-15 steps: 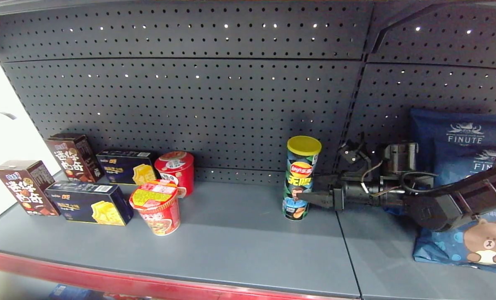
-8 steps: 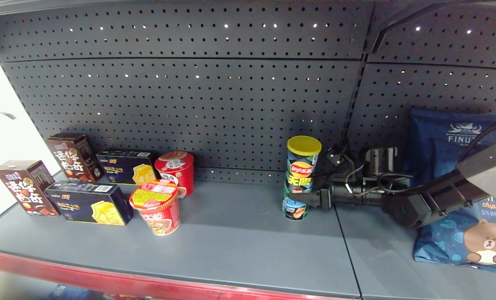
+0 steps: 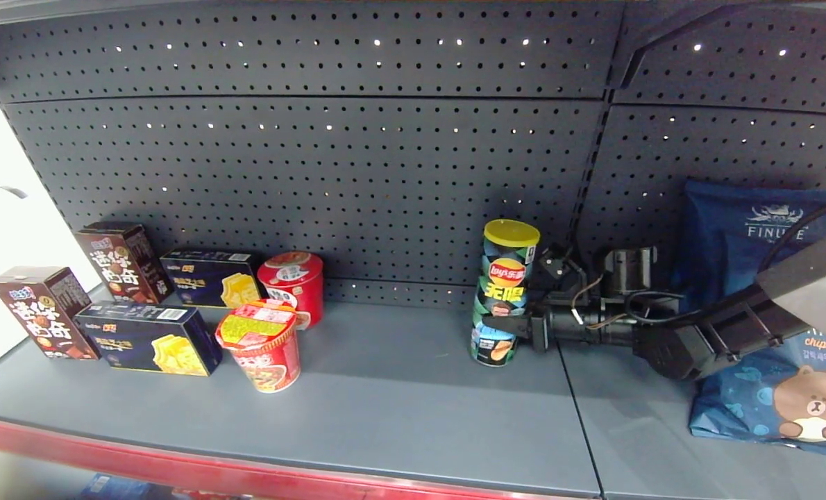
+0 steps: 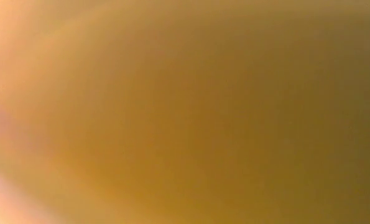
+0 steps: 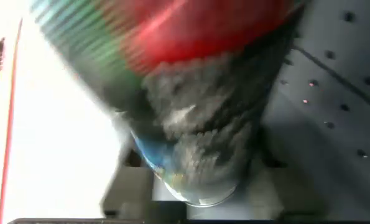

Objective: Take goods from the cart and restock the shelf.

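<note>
One chip can [image 3: 507,274] leans slightly on the shelf [image 3: 385,410], its base seemingly down, with the right end effector [image 3: 500,323] closed around its lower body. The can has only just been grasped. Next, the can needs righting before a gentle release.

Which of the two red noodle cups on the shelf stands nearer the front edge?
The red noodle cup with the yellow lid, beside the front dark blue box; the other red cup stands behind it, by the back wall.
</note>
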Robot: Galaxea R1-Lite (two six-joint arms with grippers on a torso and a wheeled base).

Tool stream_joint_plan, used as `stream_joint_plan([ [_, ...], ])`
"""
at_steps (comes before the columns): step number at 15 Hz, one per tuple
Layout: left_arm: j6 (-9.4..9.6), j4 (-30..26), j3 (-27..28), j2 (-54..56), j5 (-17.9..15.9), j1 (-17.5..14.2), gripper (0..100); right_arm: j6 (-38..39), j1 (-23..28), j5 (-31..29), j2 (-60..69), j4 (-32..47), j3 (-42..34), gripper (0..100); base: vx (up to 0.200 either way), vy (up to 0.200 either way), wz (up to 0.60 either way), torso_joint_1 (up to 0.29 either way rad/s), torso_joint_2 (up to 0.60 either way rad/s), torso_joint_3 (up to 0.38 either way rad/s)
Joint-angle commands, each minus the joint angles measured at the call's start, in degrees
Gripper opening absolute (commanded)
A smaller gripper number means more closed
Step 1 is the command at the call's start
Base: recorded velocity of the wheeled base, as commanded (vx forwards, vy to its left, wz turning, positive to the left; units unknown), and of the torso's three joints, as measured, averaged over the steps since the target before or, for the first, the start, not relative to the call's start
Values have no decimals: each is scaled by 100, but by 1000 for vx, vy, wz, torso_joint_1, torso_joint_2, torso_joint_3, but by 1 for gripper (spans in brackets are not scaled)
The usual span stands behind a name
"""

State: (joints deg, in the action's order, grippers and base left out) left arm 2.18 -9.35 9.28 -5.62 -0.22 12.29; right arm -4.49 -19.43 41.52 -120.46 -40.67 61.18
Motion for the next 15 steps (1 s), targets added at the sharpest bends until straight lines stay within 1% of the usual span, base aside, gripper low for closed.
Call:
stream_joint_plan([
  [1, -78, 65, -58, -9, -4, 2, 0, -8, -122, -4, 857, -11, -696, 0, 0, 0, 0, 0, 0, 0],
  [3, -113, 162, -40, -9, 13, 2, 0, -52, -140, 31, 1551, -222, -1495, 0, 0, 0, 0, 0, 0, 0],
  [4, -139, 197, -40, -9, 13, 2, 0, -52, -140, 40, 1859, -530, -1988, 0, 0, 0, 0, 0, 0, 0],
  [6, -130, 197, -31, -9, 4, 2, 0, -17, -263, 5, 2211, -1092, -2787, 0, 0, 0, 0, 0, 0, 0],
  [7, -122, 197, -14, -9, 4, 2, 0, -26, -298, -12, 2281, -1259, -3042, 0, 0, 0, 0, 0, 0, 0],
  [8, -113, 197, 22, -9, -4, 2, 0, -17, -360, -30, 2369, -1637, -3561, 0, 0, 0, 0, 0, 0, 0],
  [9, -104, 197, 30, -9, -4, 2, 0, -17, -421, -39, 2395, -1954, -3895, 0, 0, 0, 0, 0, 0, 0],
  [11, -104, 188, 13, -9, -4, 2, 0, -17, -491, -48, 2386, -2323, -4211, 0, 0, 0, 0, 0, 0, 0],
  [15, -104, 197, 30, -9, 4, 2, 0, -61, -535, -48, 2237, -2358, -4255, 0, 0, 0, 0, 0, 0, 0],
])
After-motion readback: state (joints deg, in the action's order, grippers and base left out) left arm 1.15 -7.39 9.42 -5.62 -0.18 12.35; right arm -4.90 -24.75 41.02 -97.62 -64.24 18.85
